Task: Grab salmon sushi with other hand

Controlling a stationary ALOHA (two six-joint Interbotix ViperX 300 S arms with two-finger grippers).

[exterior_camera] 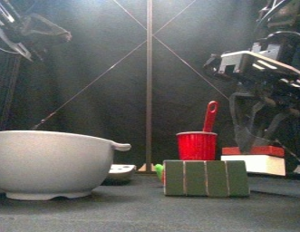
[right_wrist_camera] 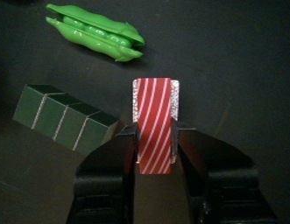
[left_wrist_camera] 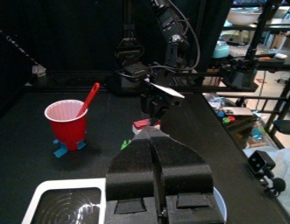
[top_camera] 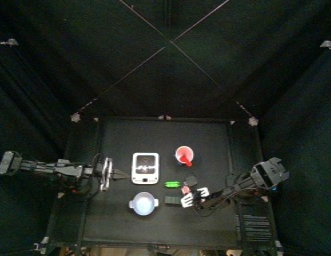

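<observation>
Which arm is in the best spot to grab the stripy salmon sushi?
Right. The right claw has the salmon sushi between its jaws, pressed on both sides. The left claw is shut, far off by the white tray.

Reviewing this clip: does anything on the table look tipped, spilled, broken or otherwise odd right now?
Nothing looks spilled or broken. The red cup stands upright with its spoon leaning inside. The right gripper is pinching the red-and-white striped salmon sushi between its jaws, beside the green pea pod and the dark green block. The left gripper rests shut.
</observation>
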